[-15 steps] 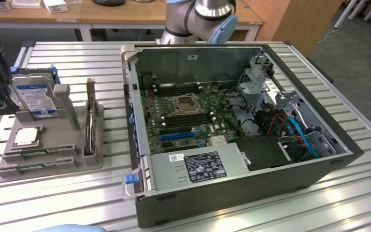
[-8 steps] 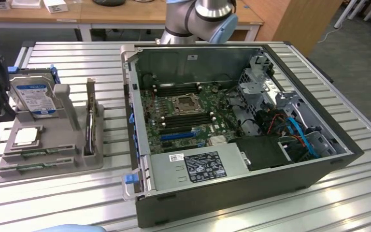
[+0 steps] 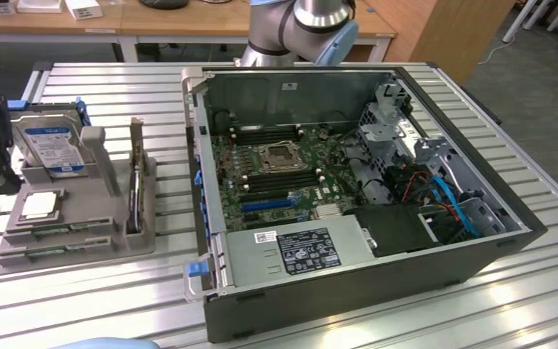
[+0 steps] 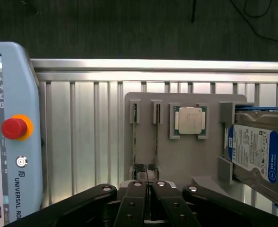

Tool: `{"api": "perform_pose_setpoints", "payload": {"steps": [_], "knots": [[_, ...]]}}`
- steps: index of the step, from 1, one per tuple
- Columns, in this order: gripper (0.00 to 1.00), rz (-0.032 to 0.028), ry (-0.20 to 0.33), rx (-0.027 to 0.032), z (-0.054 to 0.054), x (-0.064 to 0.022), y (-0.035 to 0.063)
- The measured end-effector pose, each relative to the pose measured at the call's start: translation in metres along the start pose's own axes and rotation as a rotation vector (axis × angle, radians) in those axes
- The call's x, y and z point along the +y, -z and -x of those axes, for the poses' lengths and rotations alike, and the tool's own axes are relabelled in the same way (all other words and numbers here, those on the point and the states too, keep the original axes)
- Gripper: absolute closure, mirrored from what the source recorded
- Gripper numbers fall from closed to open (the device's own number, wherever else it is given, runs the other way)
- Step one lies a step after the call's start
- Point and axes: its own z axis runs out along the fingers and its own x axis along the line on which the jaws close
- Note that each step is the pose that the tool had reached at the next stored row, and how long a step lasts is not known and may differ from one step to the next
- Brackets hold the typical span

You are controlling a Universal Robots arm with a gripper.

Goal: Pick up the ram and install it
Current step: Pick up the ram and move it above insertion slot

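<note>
Seen at 12 o'clock in exterior view: silver arm (image 3: 298, 25), blue joint cap. Carries gripper (image 4: 149, 184) pointed down, black fingers (image 4: 131, 208) pressed together, outer links splayed wide.

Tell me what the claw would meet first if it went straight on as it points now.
The shut claw would probably meet the grey plastic holder tray, between the ends of the two thin green ram sticks; depth is unclear.
</note>
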Motion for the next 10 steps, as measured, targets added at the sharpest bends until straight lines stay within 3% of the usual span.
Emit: {"api": "perform_pose_setpoints", "payload": {"steps": [5, 10], "knots": [[0.9, -0.0004, 0.0, 0.0002, -0.0001, 0.0, -0.0008], [0.9, -0.0015, 0.0, 0.0002, -0.0005, -0.0003, -0.0097]]}}
